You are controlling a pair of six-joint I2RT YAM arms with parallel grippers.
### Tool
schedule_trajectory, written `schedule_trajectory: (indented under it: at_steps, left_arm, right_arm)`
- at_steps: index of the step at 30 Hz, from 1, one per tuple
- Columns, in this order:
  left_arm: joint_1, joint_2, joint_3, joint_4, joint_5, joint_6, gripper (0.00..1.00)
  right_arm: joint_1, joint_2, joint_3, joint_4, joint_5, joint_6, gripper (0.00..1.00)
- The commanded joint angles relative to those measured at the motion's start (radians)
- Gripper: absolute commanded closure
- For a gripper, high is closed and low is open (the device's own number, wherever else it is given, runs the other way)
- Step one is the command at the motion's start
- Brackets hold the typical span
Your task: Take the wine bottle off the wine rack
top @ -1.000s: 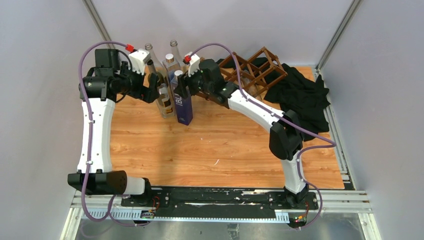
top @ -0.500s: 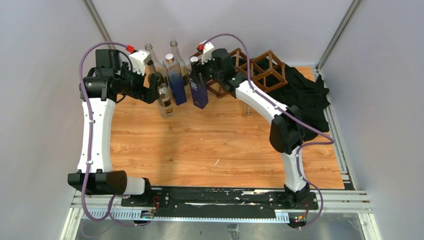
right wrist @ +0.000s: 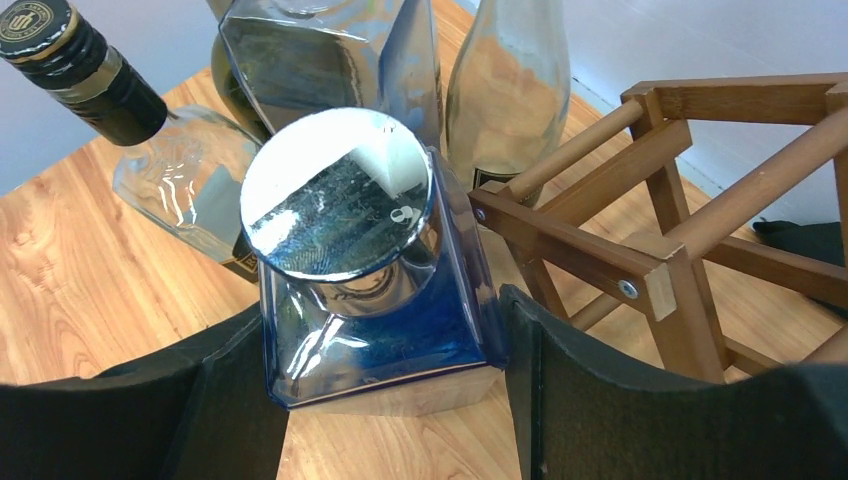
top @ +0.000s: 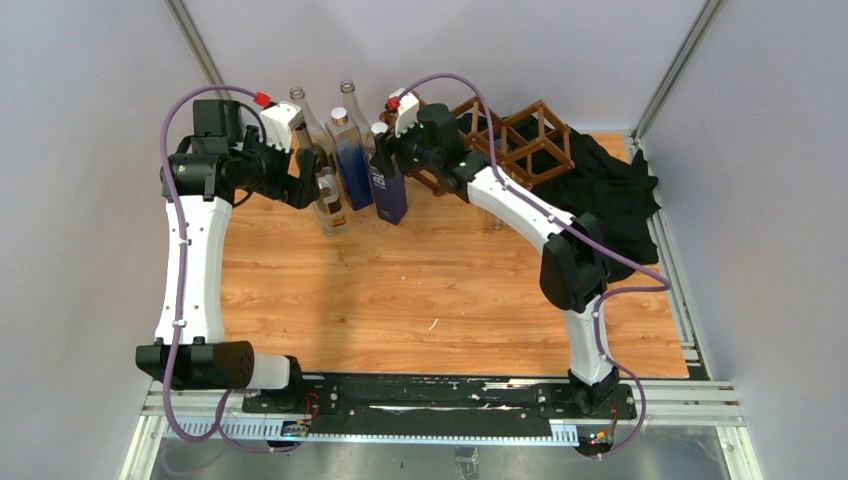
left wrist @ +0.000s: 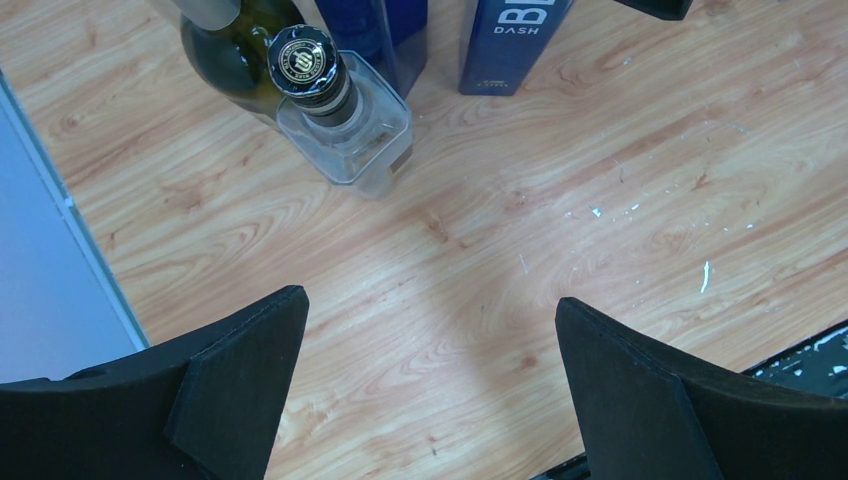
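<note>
**A:** Where does the wine bottle [top: 388,190] sit?

**B:** It is outside the wine rack [right wrist: 590,255], upright, just to the left of the lattice's near corner. It is a square blue bottle with a silver cap, and no part of it is inside a cell.

**A:** And who has it?

**B:** The right gripper [right wrist: 382,310] does. One black finger is pressed against each flat side of the bottle's shoulder, just below the cap. From above I cannot quite tell whether its base rests on the table [top: 420,290] or hangs just over the wood.

**A:** What about the left gripper [left wrist: 430,300]?

**B:** It is spread wide and holds nothing, with bare wood between its fingers. It hovers near a clear bottle with a black cap [left wrist: 345,125], which stands against a green bottle [left wrist: 225,50].

**A:** Is anything else around the rack?

**B:** A black cloth [top: 610,195] is bunched behind it and to its right. In the right wrist view a tall clear bottle [right wrist: 505,90] stands just behind the blue one, close to the rack's corner post.
</note>
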Motion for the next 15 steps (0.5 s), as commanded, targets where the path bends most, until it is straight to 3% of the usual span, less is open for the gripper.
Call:
schedule_trajectory:
  at_steps: [1,3,5,7,9,15]
  left_arm:
    - [0.006,-0.02,-0.003,-0.008,0.018,0.003,0.0]
    - [0.006,-0.027,-0.004,-0.007,0.019,0.004,0.0]
    - [0.006,-0.03,-0.005,-0.007,0.021,0.006,0.0]
    - [0.006,-0.034,-0.007,-0.007,0.02,0.008,0.0]
    - [0.006,-0.035,-0.009,-0.007,0.018,0.008,0.0]
    - [0.006,-0.026,-0.006,-0.008,0.015,0.008,0.0]
  right_arm:
    - [0.016,-0.04,0.002,-0.007,-0.034,-0.001,0.93]
    - [0.016,-0.034,0.011,-0.043,-0.035,0.005,0.76]
    - [0.016,-0.036,0.009,-0.053,-0.035,0.01,0.51]
    - [0.018,-0.046,-0.004,-0.056,-0.022,0.016,0.16]
    - [0.019,-0.061,-0.022,-0.053,-0.014,0.021,0.1]
    - [0.019,-0.133,-0.07,-0.063,0.027,0.042,0.06]
